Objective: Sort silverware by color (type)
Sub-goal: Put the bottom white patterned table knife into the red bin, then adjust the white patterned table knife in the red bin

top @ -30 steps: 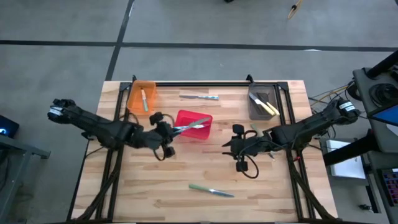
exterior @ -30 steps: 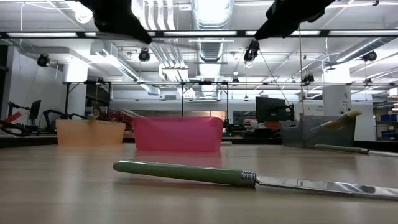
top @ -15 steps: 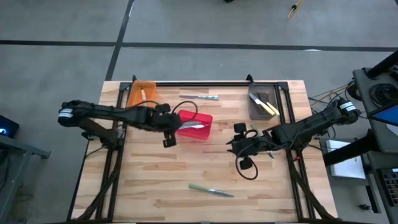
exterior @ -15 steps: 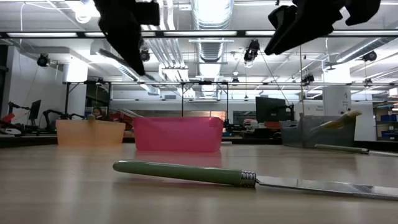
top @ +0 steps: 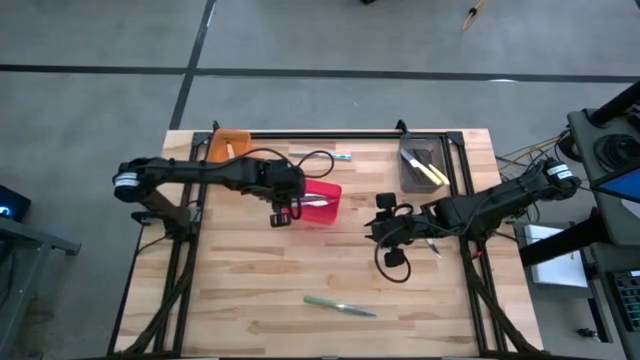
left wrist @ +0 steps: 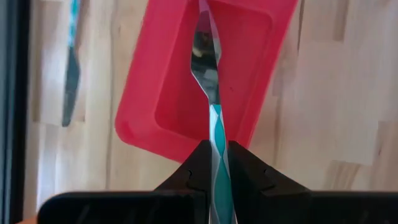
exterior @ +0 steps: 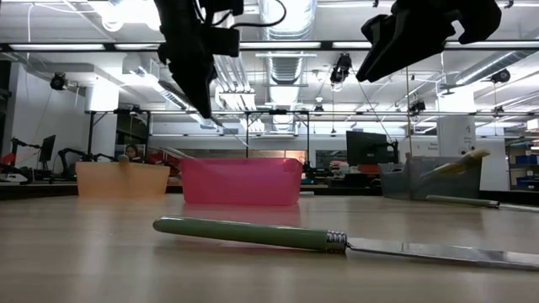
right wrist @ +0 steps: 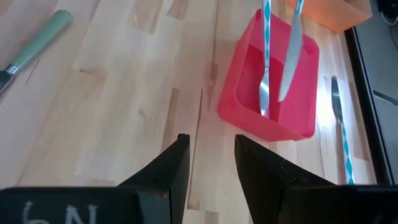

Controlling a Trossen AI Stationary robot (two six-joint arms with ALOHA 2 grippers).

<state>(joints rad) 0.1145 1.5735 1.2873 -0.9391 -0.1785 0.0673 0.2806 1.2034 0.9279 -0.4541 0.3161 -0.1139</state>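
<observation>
Above the red bin, near the middle of the tabletop, the left claw is clamped tight on the blue striped handle of a knife, blade pointing down into the bin. A blue-handled piece already lies in that bin; the right wrist view shows what looks like a knife there beside the held one. Toward the far left corner, the orange bin holds at least one piece, mostly hidden by the arm, and toward the far right corner the grey bin holds two or so yellow-handled pieces.

Three pieces are left loose, by my reading: a blue-handled knife near the far edge between the orange and grey bins, a green-handled knife lying flat near the front edge, and another under the right arm. So the sorting looks well past halfway, with the held knife about to go in and these three to follow.

The right claw hangs over the tabletop right of centre, its fingers parted and holding nothing.

Only part of a marking in white shows on the right claw's body, too cut off to read.
</observation>
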